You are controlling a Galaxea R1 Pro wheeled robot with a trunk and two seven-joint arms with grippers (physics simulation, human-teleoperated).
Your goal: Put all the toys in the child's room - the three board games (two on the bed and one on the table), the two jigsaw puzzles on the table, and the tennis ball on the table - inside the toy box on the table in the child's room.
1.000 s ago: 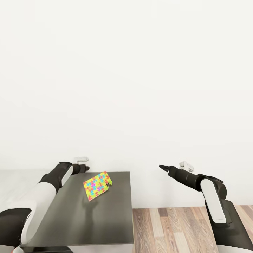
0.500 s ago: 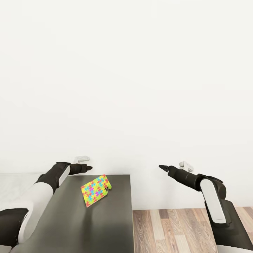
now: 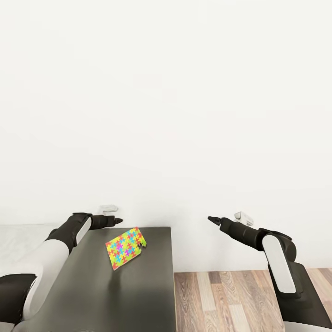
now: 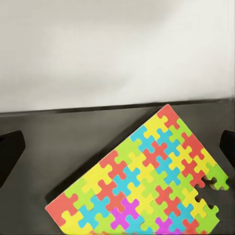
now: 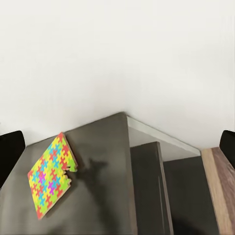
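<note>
Hovering my left gripper, jaws spread and empty, just behind the jigsaw puzzle on the dark shelf section, I should descend squarely, pinching its raised edge.

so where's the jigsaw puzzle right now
In the head view the jigsaw puzzle lies on the dark grey shelf section, near the wall, just in front of the left gripper.
</note>
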